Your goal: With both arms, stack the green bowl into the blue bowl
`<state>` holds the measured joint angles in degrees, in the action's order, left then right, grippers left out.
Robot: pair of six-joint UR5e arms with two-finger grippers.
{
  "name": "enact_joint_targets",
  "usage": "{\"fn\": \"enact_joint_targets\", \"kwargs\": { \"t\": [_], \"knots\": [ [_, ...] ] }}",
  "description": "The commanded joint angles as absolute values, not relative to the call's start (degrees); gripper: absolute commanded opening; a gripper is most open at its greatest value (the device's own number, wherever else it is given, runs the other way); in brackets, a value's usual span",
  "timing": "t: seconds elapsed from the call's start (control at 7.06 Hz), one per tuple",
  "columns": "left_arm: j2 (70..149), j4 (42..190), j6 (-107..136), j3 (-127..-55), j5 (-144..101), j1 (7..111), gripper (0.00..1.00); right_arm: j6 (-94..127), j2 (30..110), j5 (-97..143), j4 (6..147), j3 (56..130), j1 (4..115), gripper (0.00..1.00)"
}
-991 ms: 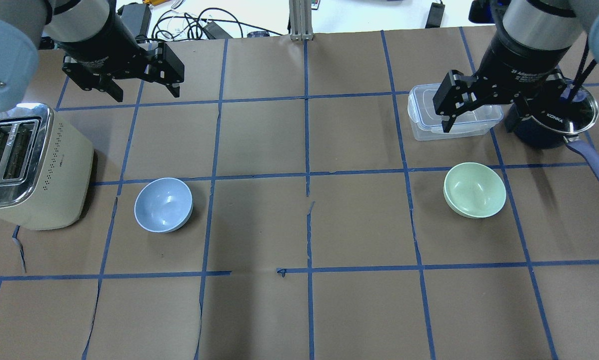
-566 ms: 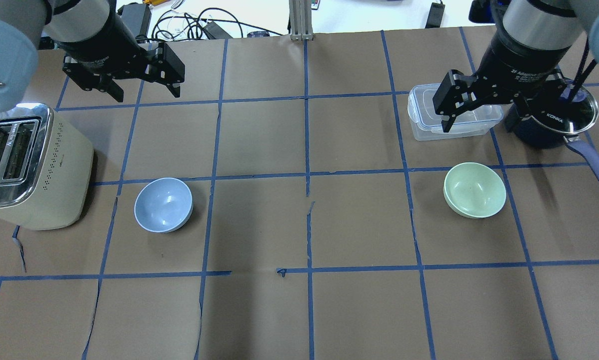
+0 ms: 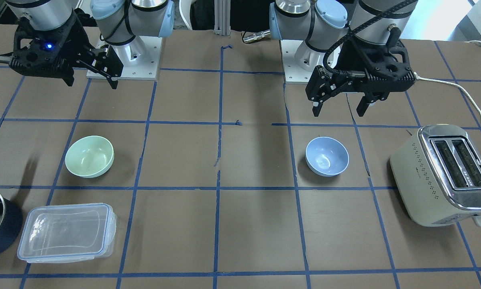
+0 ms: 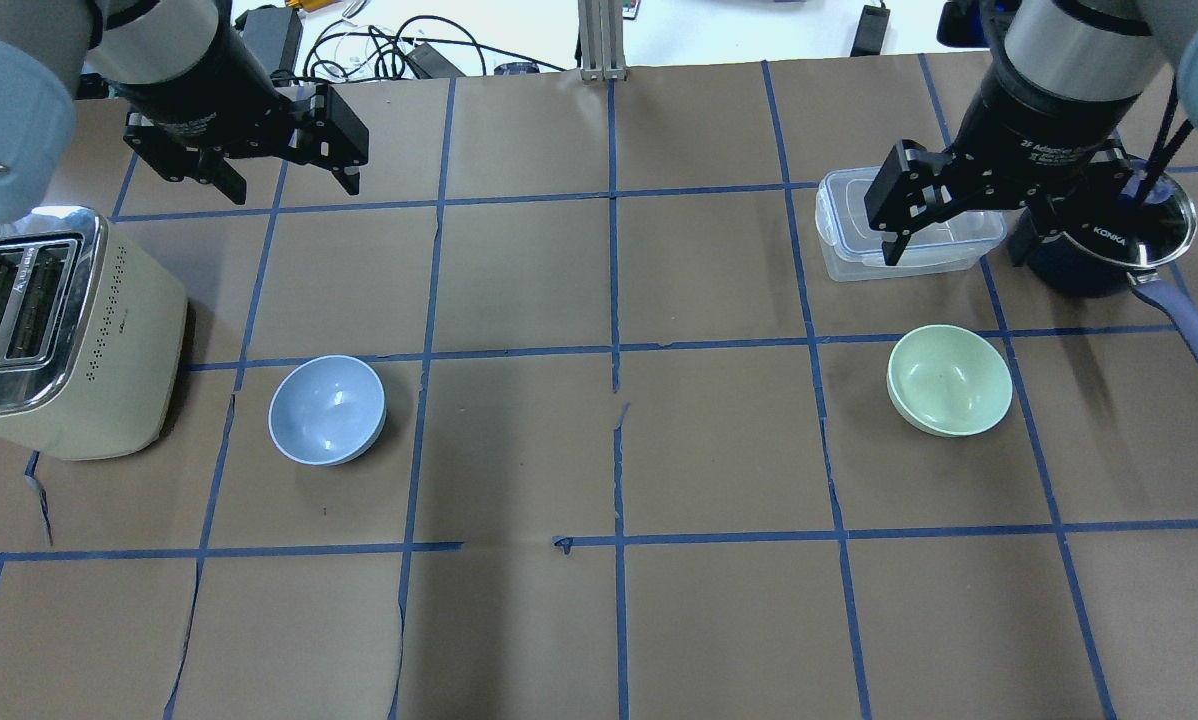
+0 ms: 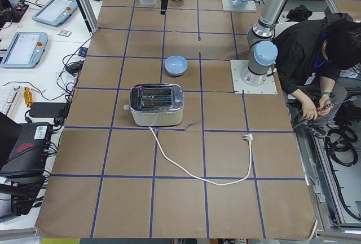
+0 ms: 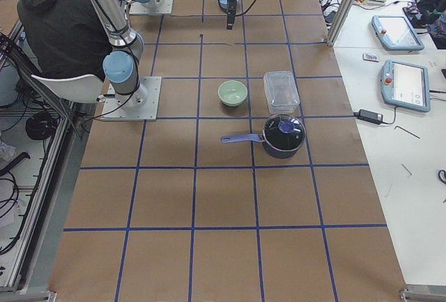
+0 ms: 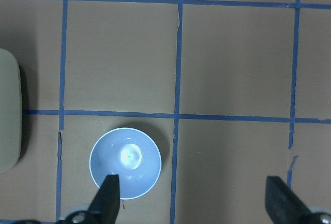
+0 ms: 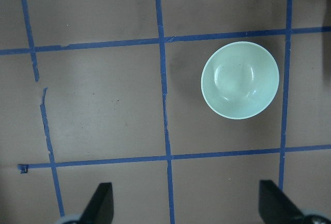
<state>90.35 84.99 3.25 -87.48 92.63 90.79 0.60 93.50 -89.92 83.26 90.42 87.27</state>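
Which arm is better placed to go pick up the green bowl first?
Right. The right pincer hangs open close to the green bowl, which shows in its wrist view; the left pincer hangs open by the blue bowl, far from the green one.

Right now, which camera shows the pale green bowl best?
Right wrist-mounted view: the small mint-green bowl is large and unobstructed. Overhead and front-facing show it whole but smaller; side views tiny; left wrist, nothing.
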Motion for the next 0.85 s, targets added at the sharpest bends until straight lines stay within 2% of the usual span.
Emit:
{"fn": "enact_joint_targets", "kwargs": {
  "t": [0.0, 0.71],
  "knots": [
    [90.35, 84.99, 3.25, -87.54, 92.64, 90.79, 1.00, 0.62, 93.60, -89.91, 83.23, 90.44, 87.28, 1.00],
    [90.44, 85.34, 2.90, -87.63, 92.64, 90.36, 1.00, 0.62, 93.52, -90.09, 83.14, 90.44, 87.28, 1.00]
  ]
}}
